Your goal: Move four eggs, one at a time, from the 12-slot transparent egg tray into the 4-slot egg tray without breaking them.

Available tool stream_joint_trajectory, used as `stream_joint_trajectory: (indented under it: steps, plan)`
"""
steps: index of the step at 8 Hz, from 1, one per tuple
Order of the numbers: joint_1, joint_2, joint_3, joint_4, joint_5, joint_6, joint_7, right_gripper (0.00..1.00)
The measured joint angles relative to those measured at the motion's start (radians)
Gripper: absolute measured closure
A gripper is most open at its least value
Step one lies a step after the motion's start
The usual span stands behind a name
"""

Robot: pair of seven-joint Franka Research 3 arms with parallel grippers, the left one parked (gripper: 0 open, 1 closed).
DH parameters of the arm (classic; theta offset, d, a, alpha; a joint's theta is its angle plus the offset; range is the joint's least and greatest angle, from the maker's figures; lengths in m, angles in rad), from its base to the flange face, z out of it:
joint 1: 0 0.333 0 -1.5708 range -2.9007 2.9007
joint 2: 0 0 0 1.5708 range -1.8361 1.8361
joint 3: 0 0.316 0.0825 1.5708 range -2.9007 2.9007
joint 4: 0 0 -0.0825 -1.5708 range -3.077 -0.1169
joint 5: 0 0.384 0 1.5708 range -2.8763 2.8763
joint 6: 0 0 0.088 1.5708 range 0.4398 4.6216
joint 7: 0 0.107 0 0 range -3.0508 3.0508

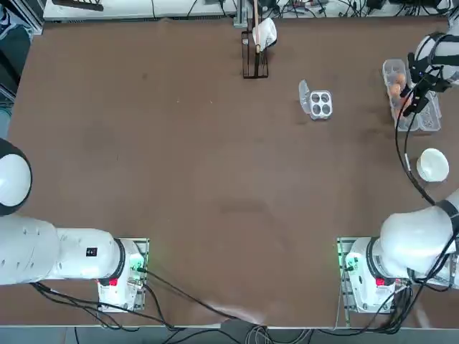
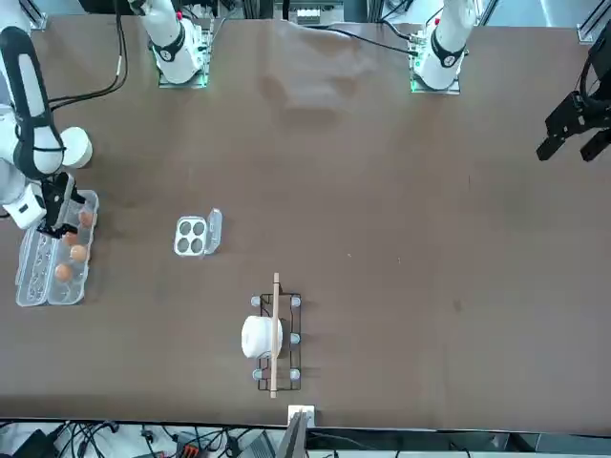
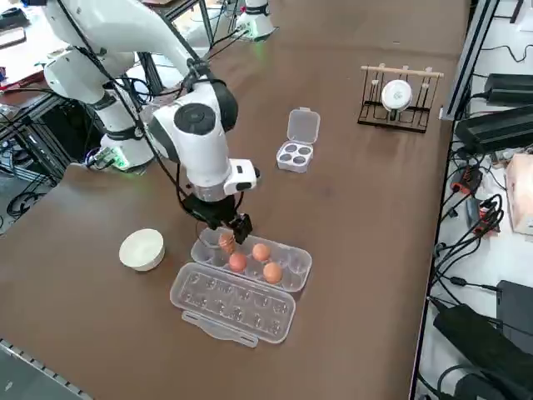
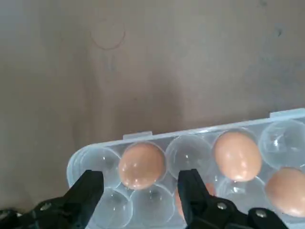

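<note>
Right tool poised over first egg; transfer not begun.

The right tool (image 4: 138, 191) hangs open and empty above the 12-slot transparent egg tray (image 3: 287, 268), fingers apparently straddling one egg (image 4: 141, 165); four eggs sit there. The 4-slot egg tray (image 1: 320, 104) stands empty, well apart. Advise centred descent and gentle closure.

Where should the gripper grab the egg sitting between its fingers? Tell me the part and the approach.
Grip the egg across its rounded middle, coming straight down from above. It sits in a cup of the 12-slot tray, so only its upper part is exposed, and a neighbouring cup holds another egg, leaving little room for the open right gripper already straddling it.
</note>
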Motion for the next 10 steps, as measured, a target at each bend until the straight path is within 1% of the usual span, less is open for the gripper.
stream_joint_trajectory:
  steps: [2,4,10]
  plan:
    - [-0.007,0.021,0.000,0.000,0.009,0.012,-0.004,0.06]
    - [-0.007,0.033,0.000,-0.002,0.013,0.031,-0.005,0.09]
    - [-0.009,0.036,0.001,-0.011,0.014,0.046,-0.005,0.13]
